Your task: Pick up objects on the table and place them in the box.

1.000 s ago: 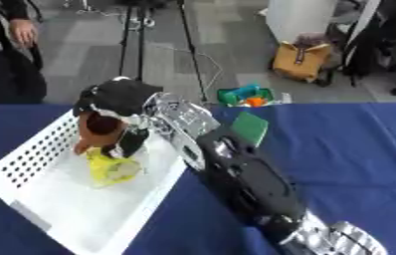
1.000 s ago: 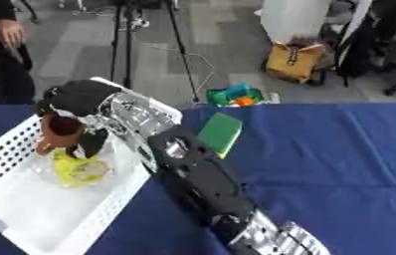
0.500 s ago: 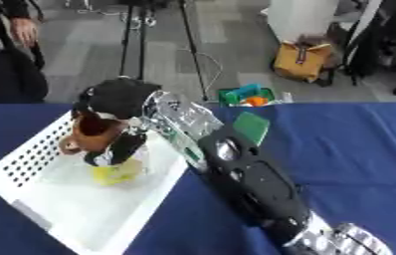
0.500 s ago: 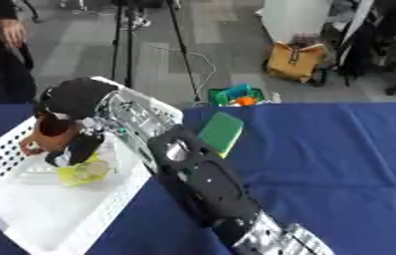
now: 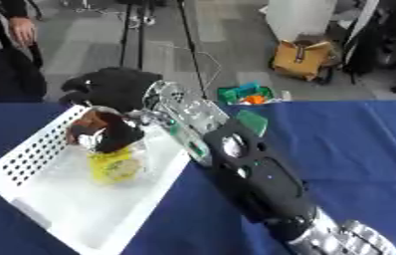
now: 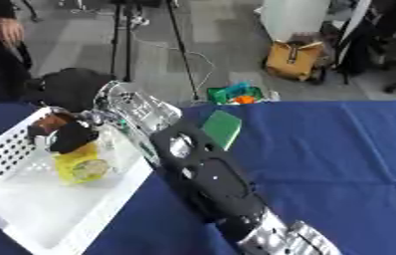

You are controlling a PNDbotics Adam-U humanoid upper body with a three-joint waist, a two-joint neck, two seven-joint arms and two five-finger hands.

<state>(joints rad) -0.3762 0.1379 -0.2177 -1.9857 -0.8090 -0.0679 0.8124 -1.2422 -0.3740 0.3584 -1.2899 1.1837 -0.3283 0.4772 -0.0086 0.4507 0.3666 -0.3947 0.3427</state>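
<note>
My right arm reaches from the lower right across the blue table to the white perforated box (image 5: 29, 196) at the left. My right hand (image 5: 114, 89) hangs over the box with its dark fingers (image 5: 120, 137) spread open above a clear packet (image 5: 114, 167) with a yellow label. A brown cup lies by the packet's top. The packet is down inside the box. A flat green object (image 6: 222, 127) lies on the table just right of the arm. My left hand shows in neither view.
Beyond the table's far edge the floor holds a tripod (image 5: 132, 35), a tan bag (image 5: 302, 60) and a green-and-orange thing (image 5: 247, 94). A person in dark clothes (image 5: 6, 50) stands at the far left. Blue tabletop (image 6: 341, 164) stretches to the right.
My right hand has risen a little higher over the box and let go of the brown cup. The green object has not moved.
</note>
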